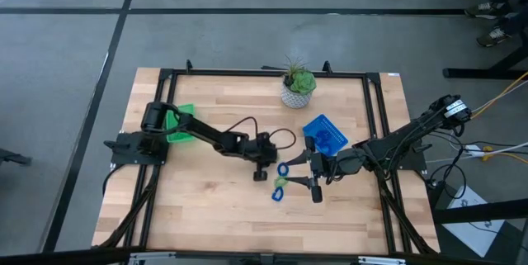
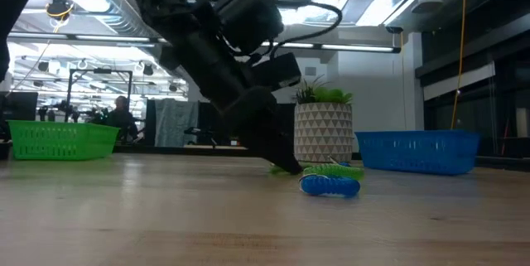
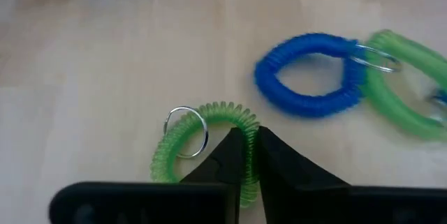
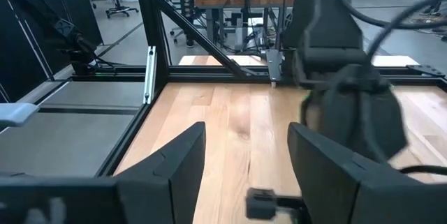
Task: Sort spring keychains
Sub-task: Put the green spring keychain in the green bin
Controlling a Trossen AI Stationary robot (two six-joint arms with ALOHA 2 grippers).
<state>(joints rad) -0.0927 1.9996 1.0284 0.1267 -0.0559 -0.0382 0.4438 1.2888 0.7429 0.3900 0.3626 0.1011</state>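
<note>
My left gripper (image 3: 246,132) (image 1: 262,173) is down at the table's middle, shut on a light green spring keychain (image 3: 222,109) that carries a metal ring (image 3: 185,131). Just beyond it lie a blue keychain (image 3: 307,74) and a second green one (image 3: 406,88), joined at a ring, flat on the wood (image 1: 280,181). My right gripper (image 4: 246,140) (image 1: 291,172) is open, its fingers pointing toward the table's left, high above these keychains. The blue tray (image 1: 324,133) holds blue keychains. The green tray (image 1: 180,123) sits at the left. My left gripper pinches the green keychain's coil (image 3: 248,172) between its two fingers, on the part of the loop across from the ring. The fingers come from above, slanting down, and lie across the coil. The keychain lies flat on the table.
A potted plant (image 1: 298,86) stands near the far edge, behind the blue tray. A black frame (image 1: 264,73) runs around the table. Bare wood lies toward the near edge (image 1: 247,215). The two grippers are at the middle, the right one much higher than the left. People and desks show in the room beyond.
</note>
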